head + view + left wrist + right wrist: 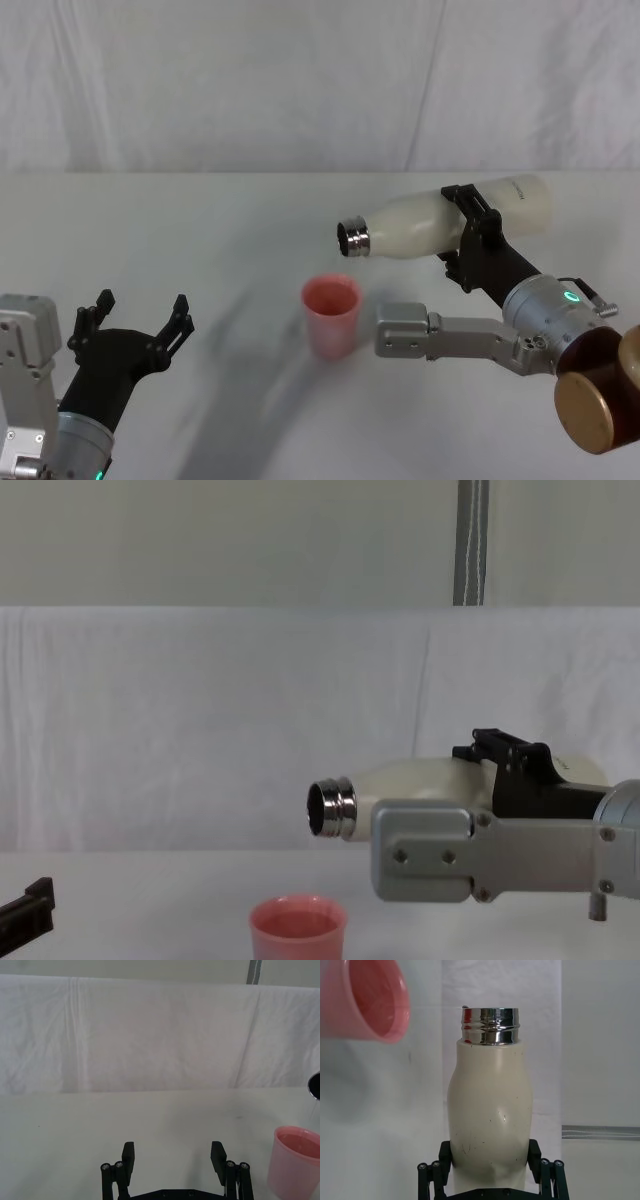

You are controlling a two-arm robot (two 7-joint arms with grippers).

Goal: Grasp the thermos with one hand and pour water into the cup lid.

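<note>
On white table [200, 220], white backdrop [300, 80].

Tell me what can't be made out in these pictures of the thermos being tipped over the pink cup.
- Thermos contents: its steel mouth faces sideways in the head and chest views, so the inside is hidden; only a thin stream shows in the wrist views.
- Cup lid base: cut off by the chest view's bottom edge.
- Left gripper, open near the table's left: its body is cut off by the left wrist view's bottom edge.
</note>
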